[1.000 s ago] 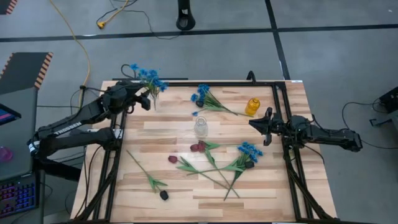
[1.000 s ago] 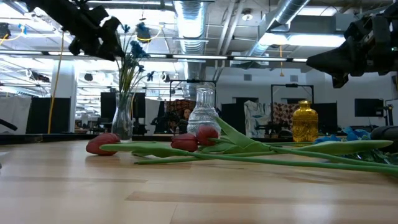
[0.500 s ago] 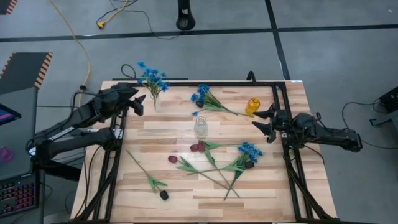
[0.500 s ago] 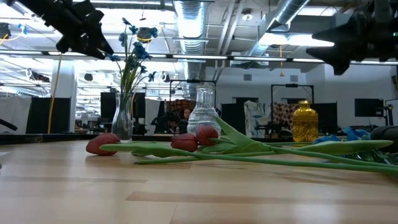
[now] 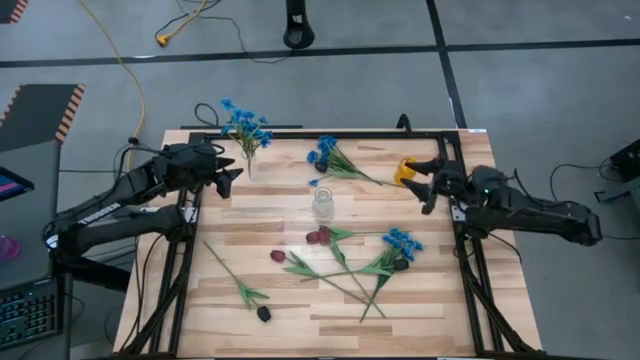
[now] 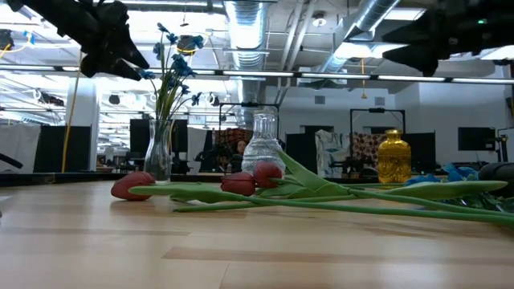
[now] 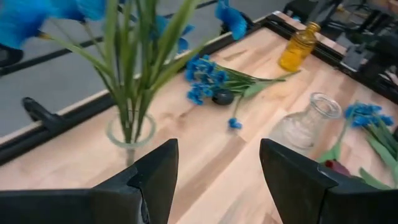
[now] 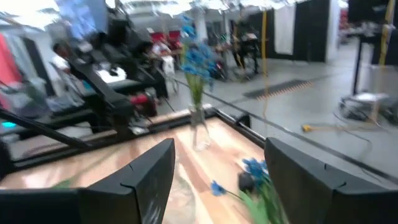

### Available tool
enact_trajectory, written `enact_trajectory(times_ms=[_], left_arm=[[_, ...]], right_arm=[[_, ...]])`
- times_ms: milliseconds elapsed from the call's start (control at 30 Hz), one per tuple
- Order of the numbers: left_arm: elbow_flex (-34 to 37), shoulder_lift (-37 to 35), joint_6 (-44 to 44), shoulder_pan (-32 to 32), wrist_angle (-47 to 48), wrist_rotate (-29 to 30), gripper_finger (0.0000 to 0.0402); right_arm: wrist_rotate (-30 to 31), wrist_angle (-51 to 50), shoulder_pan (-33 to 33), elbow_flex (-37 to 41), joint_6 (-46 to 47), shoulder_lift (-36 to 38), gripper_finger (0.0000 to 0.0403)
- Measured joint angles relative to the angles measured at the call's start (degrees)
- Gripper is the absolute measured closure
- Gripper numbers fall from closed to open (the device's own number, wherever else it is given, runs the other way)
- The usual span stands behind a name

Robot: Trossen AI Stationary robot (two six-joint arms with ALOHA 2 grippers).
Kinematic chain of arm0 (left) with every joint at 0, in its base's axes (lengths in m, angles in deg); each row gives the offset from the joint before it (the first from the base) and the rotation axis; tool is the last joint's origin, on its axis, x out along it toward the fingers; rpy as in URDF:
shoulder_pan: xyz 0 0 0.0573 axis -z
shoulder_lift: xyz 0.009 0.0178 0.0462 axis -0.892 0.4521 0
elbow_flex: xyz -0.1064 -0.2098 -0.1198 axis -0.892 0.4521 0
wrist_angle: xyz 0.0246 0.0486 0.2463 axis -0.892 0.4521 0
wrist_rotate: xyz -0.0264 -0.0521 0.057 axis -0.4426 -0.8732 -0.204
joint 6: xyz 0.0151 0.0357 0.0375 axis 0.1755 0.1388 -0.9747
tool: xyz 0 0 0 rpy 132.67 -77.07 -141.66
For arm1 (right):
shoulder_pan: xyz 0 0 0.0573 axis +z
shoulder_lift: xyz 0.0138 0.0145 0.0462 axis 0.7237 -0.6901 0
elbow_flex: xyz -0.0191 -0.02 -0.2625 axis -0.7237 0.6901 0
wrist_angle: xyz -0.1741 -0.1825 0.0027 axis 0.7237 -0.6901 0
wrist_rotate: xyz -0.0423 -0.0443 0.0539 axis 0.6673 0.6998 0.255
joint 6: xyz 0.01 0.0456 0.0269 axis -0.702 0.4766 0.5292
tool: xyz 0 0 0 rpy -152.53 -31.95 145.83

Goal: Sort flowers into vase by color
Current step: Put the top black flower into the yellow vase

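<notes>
Blue flowers [image 5: 245, 125] stand with their stems in a clear vase [image 7: 129, 135] at the far left. My left gripper [image 5: 228, 178] hovers open just in front of it, above the table. A second clear vase [image 5: 323, 203] stands mid-table, and a yellow vase [image 5: 405, 170] stands at the far right. My right gripper [image 5: 424, 183] is open, high beside the yellow vase, touching nothing. Loose sprigs lie on the wood: a blue one [image 5: 328, 156] at the far side, another blue one [image 5: 401, 241], red rosebuds [image 5: 318, 237] and a dark bud [image 5: 264, 313].
A black frame rail [image 5: 330, 133] runs along the table's far edge and down both sides. The long green stems [image 6: 345, 201] of the red and blue sprigs cross one another on the near right half. Bare wood [image 5: 270, 205] lies between the two clear vases.
My right gripper has opened, risen and swung toward the far edge, ending beside the yellow vase. My left gripper has drawn back from the blue flowers in the vase, toward the near edge, still open. The flowers have stayed standing in the vase.
</notes>
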Motion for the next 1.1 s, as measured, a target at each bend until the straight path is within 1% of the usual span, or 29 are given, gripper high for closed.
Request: enact_trajectory(times_ms=[233,300,400,633,800,1100], left_arm=[[0.0,0.0,1.2,3.9,0.0,-0.3,0.0188],[0.0,0.0,1.2,5.0,0.0,-0.2,0.0188],[0.0,0.0,1.2,6.5,-0.3,0.1,0.0188],[0.0,0.0,1.2,8.4,-0.7,1.0,0.0188],[0.0,0.0,1.2,9.2,-0.6,2.8,0.0188],[0.0,0.0,1.2,10.2,-0.5,3.1,0.0188]], right_arm=[[-0.7,-5.7,-4.3,-7.4,-0.3,-12.1,0.0126],[-0.8,-6.6,-4.8,-9.3,-2.7,-15.1,0.0126],[-0.9,-6.8,-4.8,-11.4,-7.0,-19.7,0.0126],[-1.1,-7.5,-4.8,-15.9,-9.5,-31.7,0.0126],[-1.2,-9.9,-4.7,-19.4,-14.0,-40.8,0.0126],[-1.2,-11.2,-4.8,-25.6,-15.3,-56.1,0.0126]])
